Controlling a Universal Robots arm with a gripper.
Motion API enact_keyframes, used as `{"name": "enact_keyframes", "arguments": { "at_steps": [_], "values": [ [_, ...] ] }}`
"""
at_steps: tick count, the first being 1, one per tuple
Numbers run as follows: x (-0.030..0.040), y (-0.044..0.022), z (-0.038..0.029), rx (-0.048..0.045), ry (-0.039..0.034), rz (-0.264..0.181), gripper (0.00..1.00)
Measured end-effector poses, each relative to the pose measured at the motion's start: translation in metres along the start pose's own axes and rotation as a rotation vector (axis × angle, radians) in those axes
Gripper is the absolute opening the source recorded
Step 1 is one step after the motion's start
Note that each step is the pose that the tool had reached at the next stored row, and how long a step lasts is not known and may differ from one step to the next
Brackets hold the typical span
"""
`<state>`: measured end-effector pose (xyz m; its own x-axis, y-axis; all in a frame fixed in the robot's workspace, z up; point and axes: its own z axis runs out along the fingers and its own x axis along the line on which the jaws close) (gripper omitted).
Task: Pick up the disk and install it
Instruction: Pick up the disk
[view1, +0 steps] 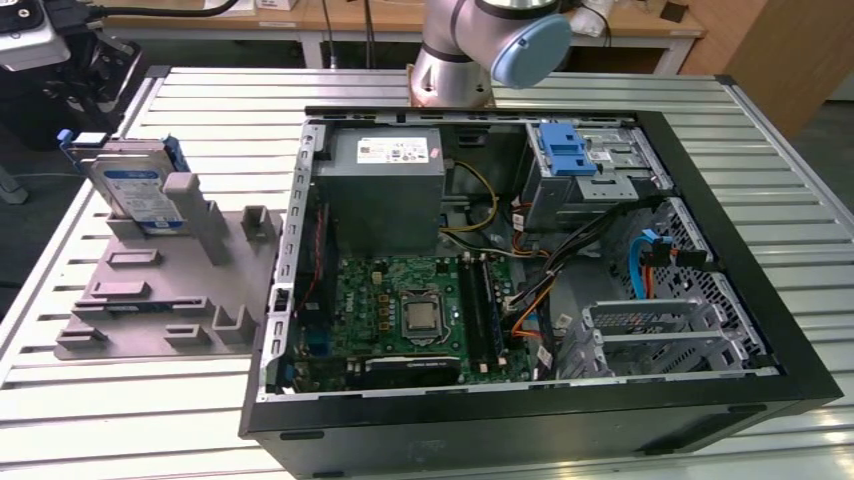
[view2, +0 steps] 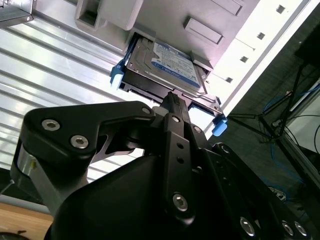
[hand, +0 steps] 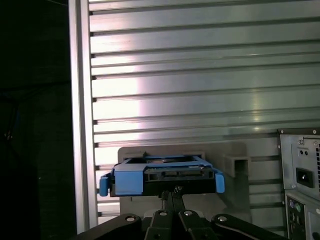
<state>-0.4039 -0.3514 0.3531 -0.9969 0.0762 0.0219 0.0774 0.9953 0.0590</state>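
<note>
The hand (view2: 171, 96), clenched empty, points at the disk (view2: 167, 62) standing in its grey holder (view1: 160, 300)

Even overhead light filled the exterior view, leaving the computer case (view1: 534, 430) interior clearly visible. In the first wrist view glare bloomed across the slatted table (hand: 200, 75), and beyond its edge all was near black. In the second wrist view the metal table (view2: 235, 50) washed out white beside the disk (view2: 172, 62).

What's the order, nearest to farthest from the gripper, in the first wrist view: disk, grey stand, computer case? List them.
1. disk, just ahead of the gripper.
2. grey stand, holding the disk.
3. computer case, off to one side.
</note>
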Motion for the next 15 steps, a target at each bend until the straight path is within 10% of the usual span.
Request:
{"name": "enact_keyframes", "arguments": {
  "at_steps": [15],
  "values": [
    [0.0067,-0.0005,0.0001,-0.0001,0.0,0.0,0.11]
  ]
}}
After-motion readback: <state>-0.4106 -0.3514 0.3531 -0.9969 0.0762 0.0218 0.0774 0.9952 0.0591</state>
